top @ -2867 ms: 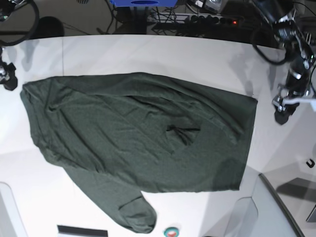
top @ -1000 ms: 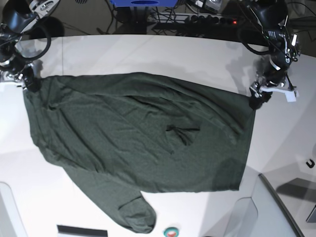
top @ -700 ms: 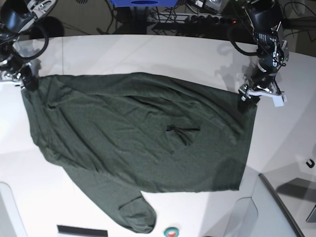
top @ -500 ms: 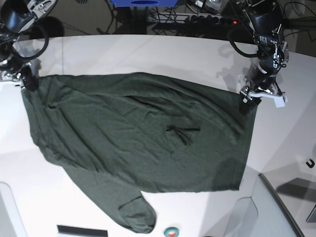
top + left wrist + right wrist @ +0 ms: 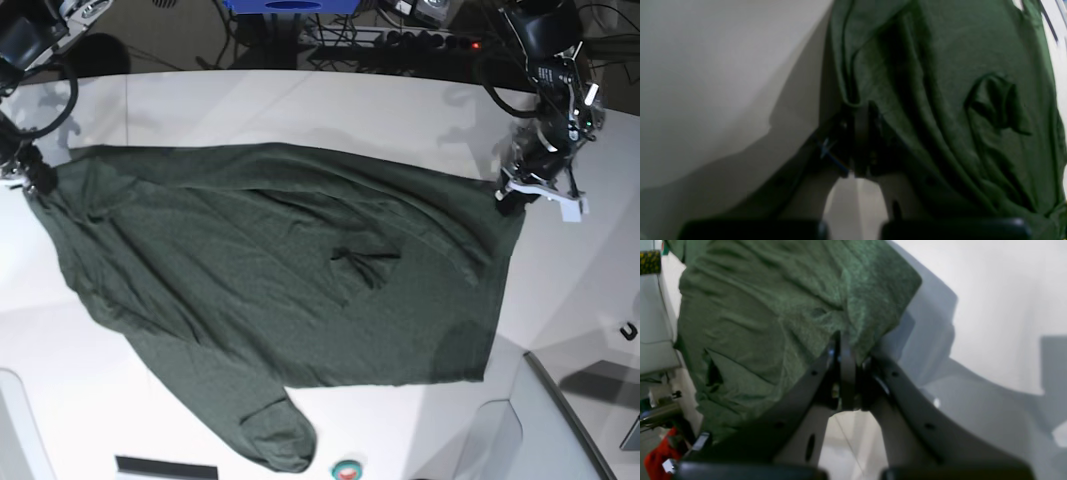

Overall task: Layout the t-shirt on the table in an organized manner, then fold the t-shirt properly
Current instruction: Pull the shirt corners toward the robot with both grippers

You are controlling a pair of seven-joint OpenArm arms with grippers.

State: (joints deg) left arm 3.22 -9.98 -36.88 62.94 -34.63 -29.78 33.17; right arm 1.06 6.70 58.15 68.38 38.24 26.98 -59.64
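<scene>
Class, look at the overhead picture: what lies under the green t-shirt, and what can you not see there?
The t-shirt lies spread on the white table, which shows bare all around it. The tabletop beneath the cloth is covered, so anything lying there cannot be seen.

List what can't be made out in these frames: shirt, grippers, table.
- Dark green thin-fabric t-shirt: neckline and second sleeve are not identifiable in the base view, lost in folds and wrinkles.
- Left gripper: the pinched hem is dark and blurred in the left wrist view; fabric layers can't be counted.
- Right gripper: sits at the base view's left edge, arm partly cut off.
- White tabletop: near edge is cut off by the base frame.
</scene>
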